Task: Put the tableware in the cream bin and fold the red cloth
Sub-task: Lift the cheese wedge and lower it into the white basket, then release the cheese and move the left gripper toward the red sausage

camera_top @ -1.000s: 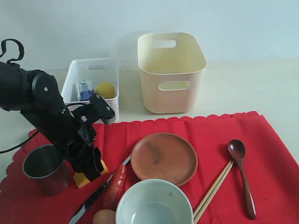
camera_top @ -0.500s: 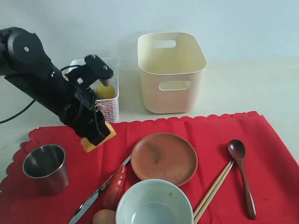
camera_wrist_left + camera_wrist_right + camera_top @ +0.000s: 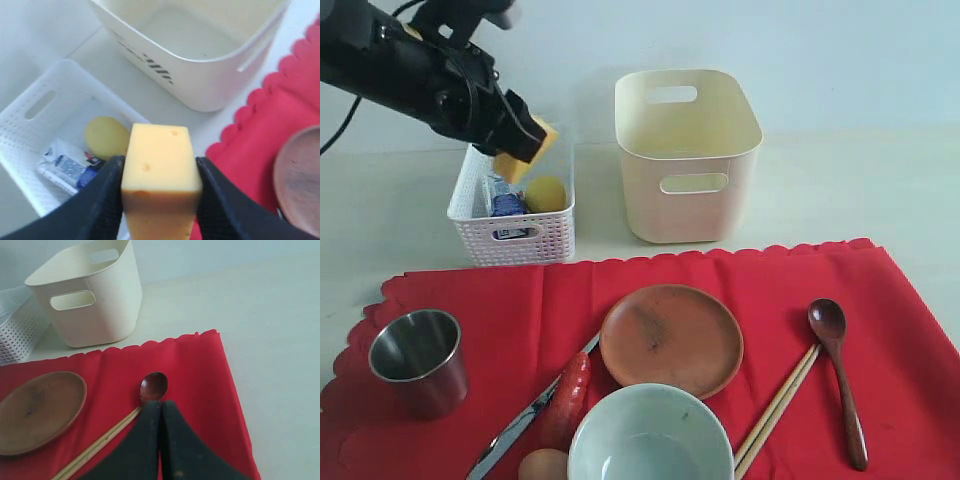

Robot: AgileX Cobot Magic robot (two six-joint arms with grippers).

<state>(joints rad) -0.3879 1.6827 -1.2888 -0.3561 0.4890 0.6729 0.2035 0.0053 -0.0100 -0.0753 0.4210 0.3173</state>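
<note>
- Pale tabletop (image 3: 880, 190) under a plain light wall (image 3: 820, 50); red cloth (image 3: 800, 280) spread flat on the near part.
- Left gripper (image 3: 160, 200) raised above the white lattice basket (image 3: 510, 235), clamped on a cheese block (image 3: 159, 155); cream bin (image 3: 687, 150) near, apart.
- Right gripper (image 3: 160, 440) pressed closed, nothing between, held up away from the dark spoon (image 3: 153, 385) and chopsticks (image 3: 100, 445).
- Steel cup (image 3: 415, 355), plate (image 3: 670, 338), bowl (image 3: 650, 435), knife (image 3: 515, 430) on the cloth, well apart from the left gripper.

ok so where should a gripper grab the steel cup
Probably the rim wall, from straight above. The steel cup stands upright on the red cloth with its mouth open upward, so one finger can drop inside and the other outside.
</note>
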